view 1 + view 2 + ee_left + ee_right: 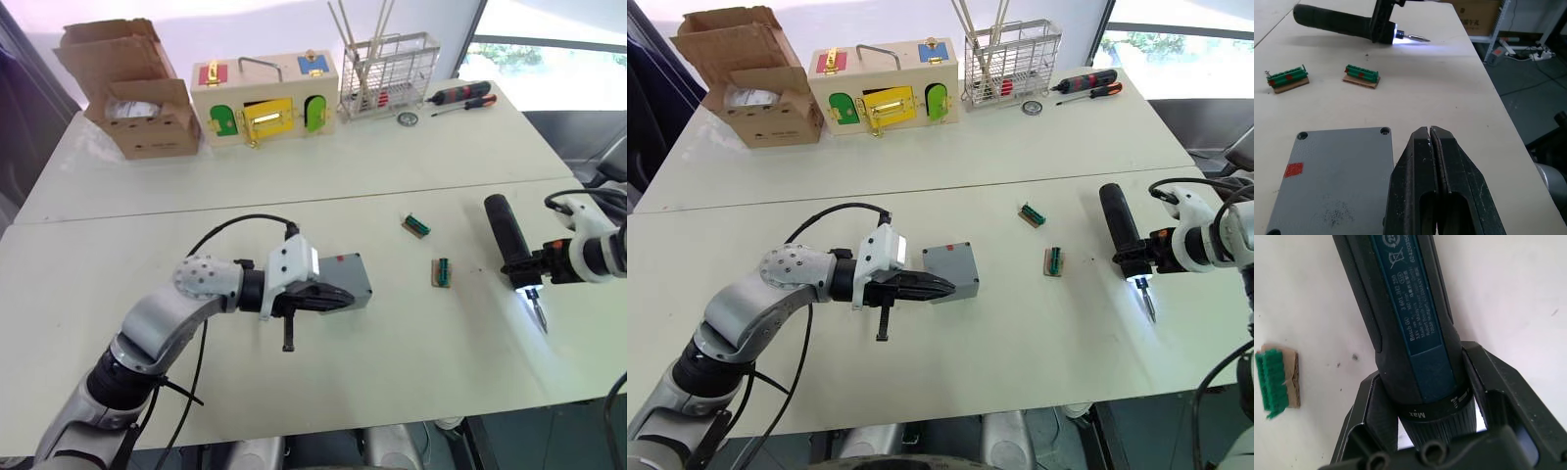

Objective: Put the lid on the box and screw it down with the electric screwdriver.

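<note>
Left claw (pixel 939 288) sits pinched together, arm bent low across centre frame, tips in the air above the grey box (pixel 953 270) on the bench (pixel 1019 352). Right claw (pixel 530 266) at right edge clamps the electric screwdriver (pixel 510 238), bit pointing down-frame.

silver arms, white wrist housings, black cables, black-fingered end effectors

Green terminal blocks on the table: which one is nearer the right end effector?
The green terminal block nearer the table's front edge, lying closest to the right end effector. The other green block sits farther back, toward the wooden box.
</note>
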### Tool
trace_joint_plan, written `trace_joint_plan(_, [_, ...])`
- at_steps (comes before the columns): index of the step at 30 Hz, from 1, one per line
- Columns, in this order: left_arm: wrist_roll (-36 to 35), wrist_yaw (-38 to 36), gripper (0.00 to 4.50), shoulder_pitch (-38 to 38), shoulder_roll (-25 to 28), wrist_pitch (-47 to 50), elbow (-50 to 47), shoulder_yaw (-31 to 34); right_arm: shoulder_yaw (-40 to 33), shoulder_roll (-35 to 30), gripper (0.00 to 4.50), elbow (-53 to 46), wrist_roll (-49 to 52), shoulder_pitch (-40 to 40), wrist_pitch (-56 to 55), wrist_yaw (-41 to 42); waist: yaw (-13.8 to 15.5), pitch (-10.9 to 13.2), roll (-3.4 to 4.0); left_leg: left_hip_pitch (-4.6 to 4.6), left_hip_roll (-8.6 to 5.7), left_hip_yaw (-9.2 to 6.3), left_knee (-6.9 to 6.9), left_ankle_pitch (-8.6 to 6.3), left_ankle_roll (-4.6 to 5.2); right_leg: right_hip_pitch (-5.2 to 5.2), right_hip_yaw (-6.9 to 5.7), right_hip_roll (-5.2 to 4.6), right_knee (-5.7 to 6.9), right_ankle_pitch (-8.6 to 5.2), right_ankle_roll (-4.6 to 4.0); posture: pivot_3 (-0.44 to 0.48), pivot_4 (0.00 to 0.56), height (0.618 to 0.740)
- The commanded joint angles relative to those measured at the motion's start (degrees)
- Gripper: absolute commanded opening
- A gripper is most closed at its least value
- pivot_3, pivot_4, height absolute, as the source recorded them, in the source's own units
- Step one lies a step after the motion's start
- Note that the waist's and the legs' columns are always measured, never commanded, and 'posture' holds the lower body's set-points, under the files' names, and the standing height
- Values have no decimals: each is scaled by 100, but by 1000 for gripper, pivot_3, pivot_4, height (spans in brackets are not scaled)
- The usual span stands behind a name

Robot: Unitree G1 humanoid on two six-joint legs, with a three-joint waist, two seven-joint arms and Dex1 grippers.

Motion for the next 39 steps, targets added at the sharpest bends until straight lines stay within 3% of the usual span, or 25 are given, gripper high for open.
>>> trace_joint_plan(1, [38, 29, 0, 21, 62, -65, -243, 24, -2, 92, 1756, 430, -387, -365, -425, 257, -9, 0, 0, 0, 0, 0, 0, 0, 0, 0, -1, 1, 0, 0, 0, 0, 150, 739])
trace_joint_plan(6, [21, 78, 0, 67, 139, -18, -246, 137, 79, 297, 1756, 902, -775, -619, -629, 515, -18, -1, -3, 5, 0, 1, 1, 2, -4, 3, -1, 3, 4, 6, 1, 0, 150, 739])
trace_joint_plan(8, [11, 110, 0, 108, 198, -2, -219, 236, 82, 348, 2781, 954, -898, -656, -658, 593, -17, -1, -2, 7, -1, 1, 2, 2, -3, 7, -1, 3, 4, 10, 2, 0, 150, 739])
trace_joint_plan(13, [-48, 179, 0, 133, 327, -117, 391, 821, -119, 515, 4451, 816, -1067, -667, -631, 472, -15, -1, -2, 8, -1, 0, 2, 4, -7, 7, -1, 4, 4, 10, 2, 0, 150, 739])
trace_joint_plan(20, [62, 114, 0, 232, 710, -260, 1044, 1432, -869, 429, 4480, 13, -1117, -684, -1442, 143, -14, -2, -1, 5, -2, -1, 2, 6, -10, 1, -3, 5, 6, 10, 3, 0, 150, 739])
trace_joint_plan(23, [128, 117, 0, 522, 928, -191, 945, 1472, -1274, 396, 4480, -1001, -930, -311, -2046, 358, -28, -3, 0, 3, -1, 4, -5, 6, -11, -12, 0, 5, 10, 10, 3, 0, 150, 739])
trace_joint_plan(27, [177, 176, 0, 777, 944, -97, 735, 1253, -1757, 432, 4480, -3307, 15, 1219, -2284, 1300, 24, -6, -12, 2, 6, -14, -9, 6, -12, -5, -17, 9, 10, 9, 4, 0, 150, 739])
trace_joint_plan(29, [355, 212, 0, 773, 858, -165, 826, 1007, -1720, 553, 4480, -4417, 514, 2038, -2017, 1473, 69, -7, -13, 1, 9, -23, 0, 5, -11, 6, -19, 5, 9, 9, 4, 0, 150, 739])
trace_joint_plan(32, [511, 246, 0, 575, 646, -211, 1032, 738, -1459, 814, 4480, -5210, 727, 2642, -1931, 1355, 114, -7, -13, 8, 5, -23, 11, -10, 16, 17, -15, 3, 11, 16, 10, 0, 150, 739])
trace_joint_plan(39, [976, 149, 0, 145, 334, -438, 1468, 151, -968, 1523, 4480, -5411, 551, 2916, -2147, 764, 130, -7, -13, 5, 0, -38, 73, -11, 17, 45, -24, 5, 11, 23, 10, 0, 150, 739])
